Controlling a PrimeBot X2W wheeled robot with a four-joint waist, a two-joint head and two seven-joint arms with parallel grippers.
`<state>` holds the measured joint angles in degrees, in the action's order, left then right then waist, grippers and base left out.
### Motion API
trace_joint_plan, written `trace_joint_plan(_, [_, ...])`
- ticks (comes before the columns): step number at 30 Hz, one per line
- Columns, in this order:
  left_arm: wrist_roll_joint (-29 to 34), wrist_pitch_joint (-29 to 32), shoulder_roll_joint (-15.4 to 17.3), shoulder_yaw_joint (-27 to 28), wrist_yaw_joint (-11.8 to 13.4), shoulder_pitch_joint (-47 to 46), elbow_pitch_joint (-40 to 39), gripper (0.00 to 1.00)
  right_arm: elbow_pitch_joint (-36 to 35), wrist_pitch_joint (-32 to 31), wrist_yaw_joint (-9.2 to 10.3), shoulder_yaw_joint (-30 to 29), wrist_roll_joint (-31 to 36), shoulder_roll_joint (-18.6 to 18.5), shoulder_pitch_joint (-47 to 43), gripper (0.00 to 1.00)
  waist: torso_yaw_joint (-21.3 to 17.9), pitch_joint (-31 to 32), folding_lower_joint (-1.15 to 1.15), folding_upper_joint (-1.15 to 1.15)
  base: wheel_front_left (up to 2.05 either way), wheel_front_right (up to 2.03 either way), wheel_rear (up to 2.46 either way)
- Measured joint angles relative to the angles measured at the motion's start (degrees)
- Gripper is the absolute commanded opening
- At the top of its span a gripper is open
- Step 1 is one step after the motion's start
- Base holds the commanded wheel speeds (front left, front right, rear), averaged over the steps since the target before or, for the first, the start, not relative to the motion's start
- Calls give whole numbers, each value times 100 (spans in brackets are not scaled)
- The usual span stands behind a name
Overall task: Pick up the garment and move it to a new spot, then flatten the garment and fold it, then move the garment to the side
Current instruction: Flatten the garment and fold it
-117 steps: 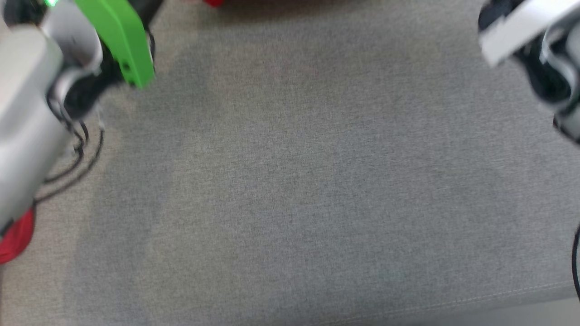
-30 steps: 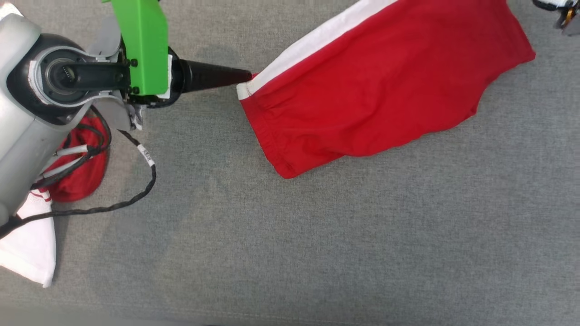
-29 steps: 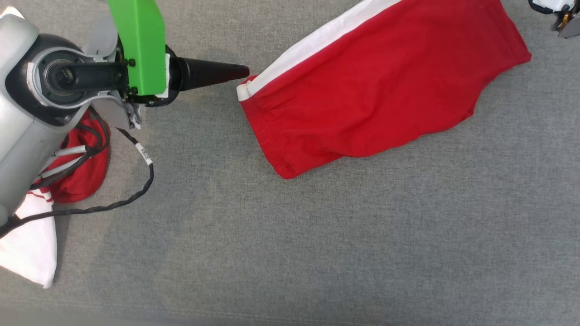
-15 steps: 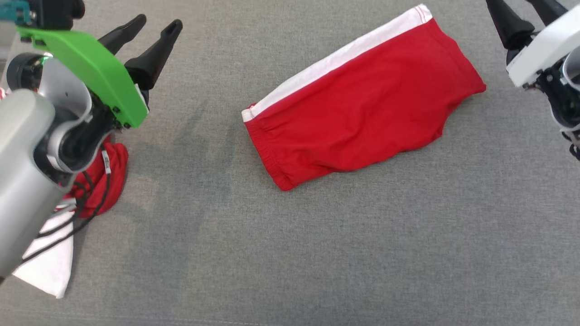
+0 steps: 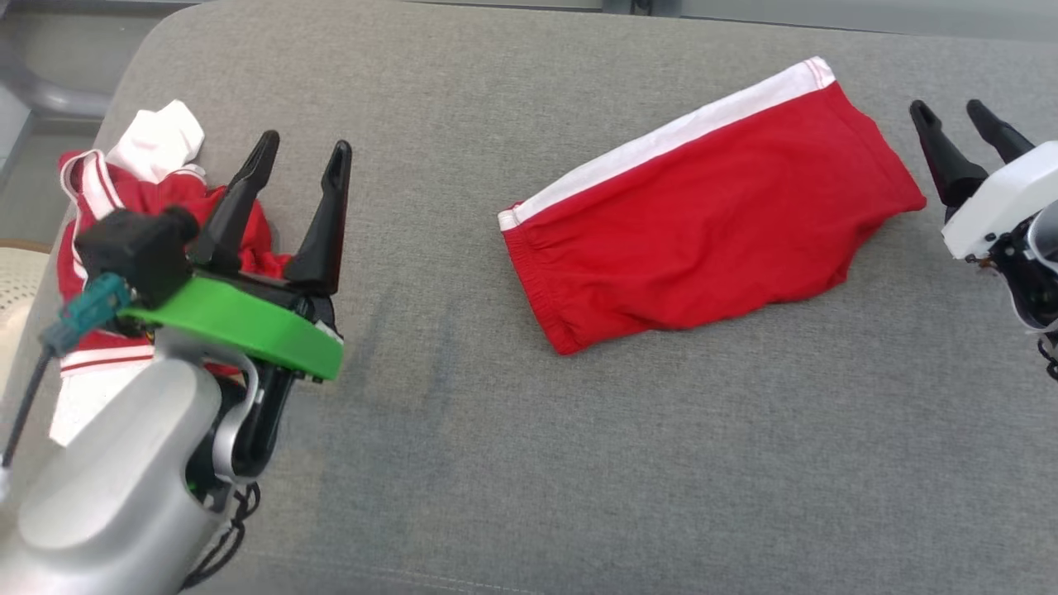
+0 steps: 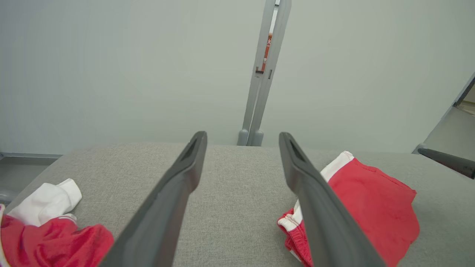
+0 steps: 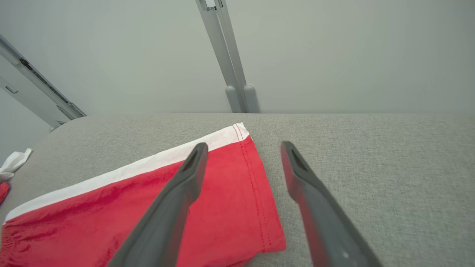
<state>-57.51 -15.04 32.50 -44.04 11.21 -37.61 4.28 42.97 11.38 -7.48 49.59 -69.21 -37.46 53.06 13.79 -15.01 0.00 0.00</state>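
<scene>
Surface: a grey woven-fabric pad [image 5: 529, 463] with a rounded far-left corner, stitched along its near edge.
Room: pale grey wall panels [image 6: 111, 74] stand behind the pad, joined by 1 grey metal post [image 6: 265, 74] that meets the pad's far edge.
Count: 1 pair of red shorts [image 5: 702, 223], 1 heap of red-and-white clothes [image 5: 157, 198], 2 grippers, 4 dark fingers.
Shorts, place: flat on the pad, right of centre towards the far edge, well apart from the heap.
Shorts, lie: the long axis runs on a diagonal, from the gathered waistband [image 5: 537, 281] at the nearer left end to the stitched hem at the farther right end. 1 white stripe [image 5: 661, 140] follows the far long edge.
Heap: bunched at the pad's far-left corner, with a white piece on its far side.
Left gripper [image 5: 304, 145]: on a green bracket over the heap's right edge, fingers spread wide apart and holding nothing, pointing to the wall.
Right gripper [image 5: 947, 107]: on a white housing just beside the hem end, fingers likewise spread apart, nothing between them.
</scene>
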Motion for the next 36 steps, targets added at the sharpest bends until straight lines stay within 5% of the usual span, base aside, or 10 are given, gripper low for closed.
trace_joint_plan(5, [1199,-1,-587,831,-126,1011,-256,100,387,-385,0,-20,-229,-43,59,100,255,-111,0,0,0,0,0])
trace_joint_plan(12, [1746,-1,-1506,1408,-686,1700,-163,100,937,-1127,0,23,-516,-181,296,100,606,-334,0,0,0,0,0])
trace_joint_plan(25, [2471,-1,-2306,1924,-1379,1892,427,100,1383,-2452,0,-269,-1508,-91,347,100,1102,-585,0,0,0,0,0])
trace_joint_plan(27, [2528,-1,-2374,1992,-1428,1934,483,100,1384,-2590,0,-303,-1618,-38,326,84,1101,-552,0,0,0,0,0])
trace_joint_plan(30, [2603,-1,-2476,2057,-1506,1973,566,100,1337,-2649,0,-315,-1694,46,271,32,1077,-505,0,0,0,0,0])
trace_joint_plan(31, [2628,-1,-2498,2069,-1534,1978,609,100,1301,-2620,0,-331,-1715,70,230,4,1063,-492,0,0,0,0,0])
trace_joint_plan(36, [2771,-1,-2573,2147,-1624,2007,731,100,989,-2164,0,-476,-1837,197,5,0,957,-403,0,0,0,0,0])
